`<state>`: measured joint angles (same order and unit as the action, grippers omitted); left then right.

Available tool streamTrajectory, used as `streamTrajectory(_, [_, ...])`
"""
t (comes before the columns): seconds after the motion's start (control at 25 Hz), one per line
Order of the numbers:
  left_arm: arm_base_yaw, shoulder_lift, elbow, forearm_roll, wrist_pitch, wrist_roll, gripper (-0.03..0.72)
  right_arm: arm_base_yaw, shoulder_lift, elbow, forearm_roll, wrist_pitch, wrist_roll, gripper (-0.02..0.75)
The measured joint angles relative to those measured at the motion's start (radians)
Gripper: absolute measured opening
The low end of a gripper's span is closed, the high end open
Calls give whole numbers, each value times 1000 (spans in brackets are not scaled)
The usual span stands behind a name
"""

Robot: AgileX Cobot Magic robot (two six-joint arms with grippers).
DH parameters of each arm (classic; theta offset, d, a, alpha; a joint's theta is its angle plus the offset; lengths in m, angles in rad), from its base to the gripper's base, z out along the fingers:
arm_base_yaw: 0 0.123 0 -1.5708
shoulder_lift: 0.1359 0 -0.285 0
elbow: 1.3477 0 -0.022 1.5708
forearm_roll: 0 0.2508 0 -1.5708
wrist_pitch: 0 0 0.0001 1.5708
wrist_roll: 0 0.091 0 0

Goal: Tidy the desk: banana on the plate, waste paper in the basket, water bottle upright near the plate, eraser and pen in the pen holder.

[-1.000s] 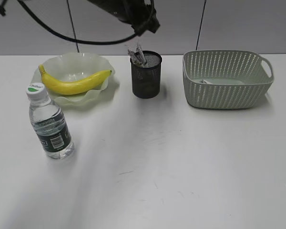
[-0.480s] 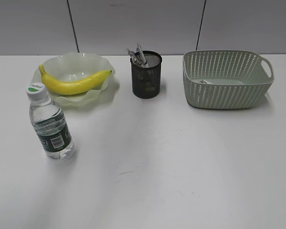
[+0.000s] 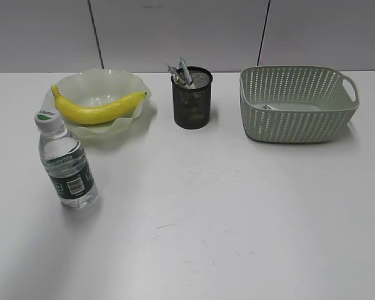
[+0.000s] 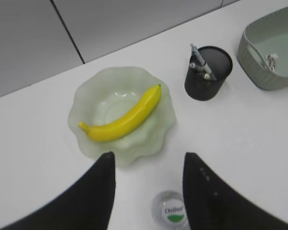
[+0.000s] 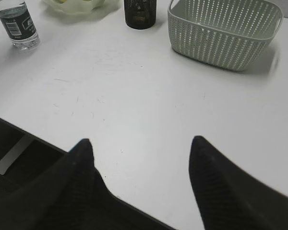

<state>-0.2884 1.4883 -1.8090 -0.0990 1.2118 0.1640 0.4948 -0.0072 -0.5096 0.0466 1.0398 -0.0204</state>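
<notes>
While you look down past both wrists:
desk (image 3: 237, 206): under both grippers.
basket (image 5: 223, 31): ahead of right gripper (image 5: 141, 146), jaws apart, empty.
plate (image 4: 153, 139): holds banana (image 4: 122, 122), ahead of left gripper (image 4: 146, 163), half-spread, empty.
water bottle (image 4: 170, 211): upright beneath it.
pen holder (image 4: 206, 79): ahead-right, pens inside.

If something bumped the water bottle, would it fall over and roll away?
Probably it could tip: the water bottle stands upright, tall and narrow on the smooth desk. It looks nearly full, so likely heavy enough to resist a light nudge. Once down, its round body would probably roll.
</notes>
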Motion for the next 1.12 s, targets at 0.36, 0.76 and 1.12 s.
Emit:
streamTrajectory(0.36, [9,-458,567,-12,-4,-38,347,0,0,0,0,0,0,496])
streamTrajectory(0.76, [9,-1081,1089,-10,-56,-41,347,0,0,0,-38,0,37,496])
streamTrajectory(1.12, [9,-1486,1243,-23,-94,-39,347,0,0,0,-47,0,40,496])
